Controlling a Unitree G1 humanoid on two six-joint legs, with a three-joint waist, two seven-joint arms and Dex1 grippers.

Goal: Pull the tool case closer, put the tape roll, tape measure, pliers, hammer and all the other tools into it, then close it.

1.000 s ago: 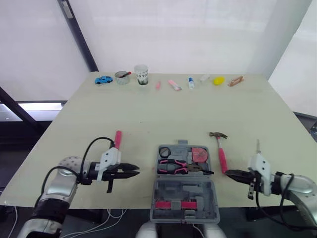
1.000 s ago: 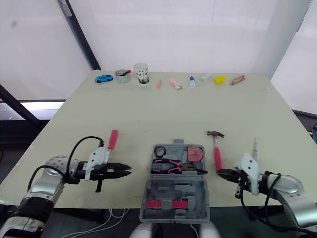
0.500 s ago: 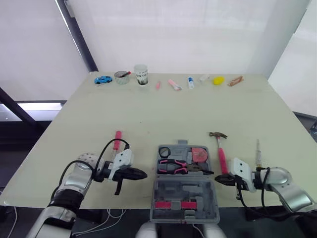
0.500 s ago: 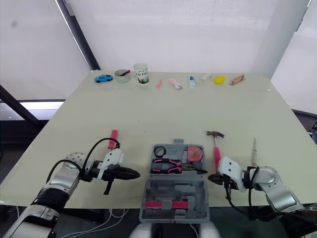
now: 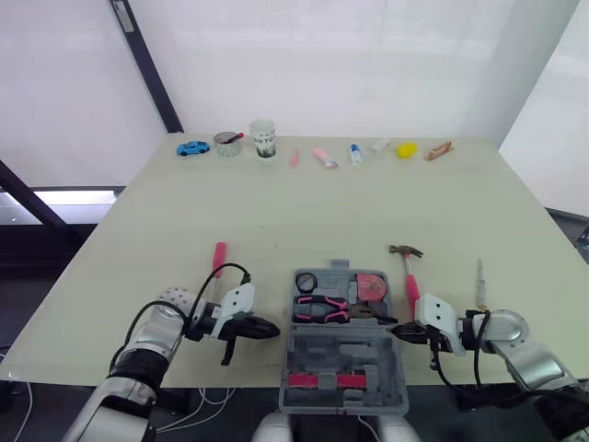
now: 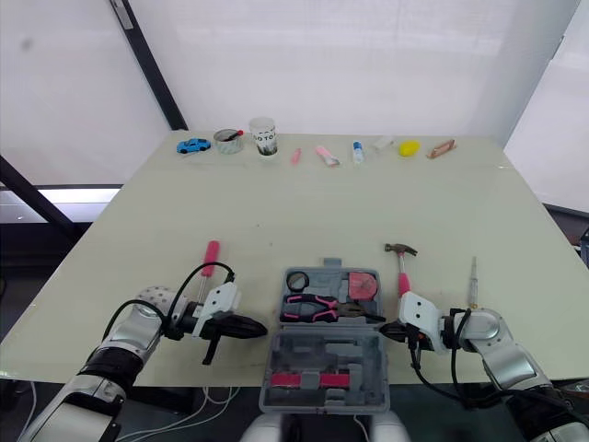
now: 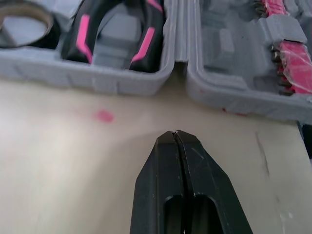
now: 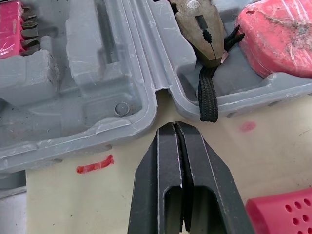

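The grey tool case (image 5: 345,354) lies open at the table's front centre. Its far half holds the tape roll (image 5: 306,282), the pink-handled pliers (image 5: 324,308) and the red tape measure (image 5: 373,286). A red strip of bits (image 5: 322,379) sits in the near half. The hammer (image 5: 409,276) lies right of the case, and a pink-handled screwdriver (image 5: 218,261) lies to its left. My left gripper (image 5: 273,329) is shut, its tip on the table just short of the case's left side by the hinge (image 7: 179,63). My right gripper (image 5: 397,329) is shut, close to the right side by the hinge.
A thin screwdriver (image 5: 479,276) lies on the table at the far right. Along the far edge stand a blue toy car (image 5: 192,147), a tin (image 5: 226,144), a cup (image 5: 263,138) and several small items. The table's front edge runs under the case's near half.
Both arms have swung inward: the left gripper moved right and the right gripper moved left, each ending beside the case's hinge line. The case and tools have not moved.
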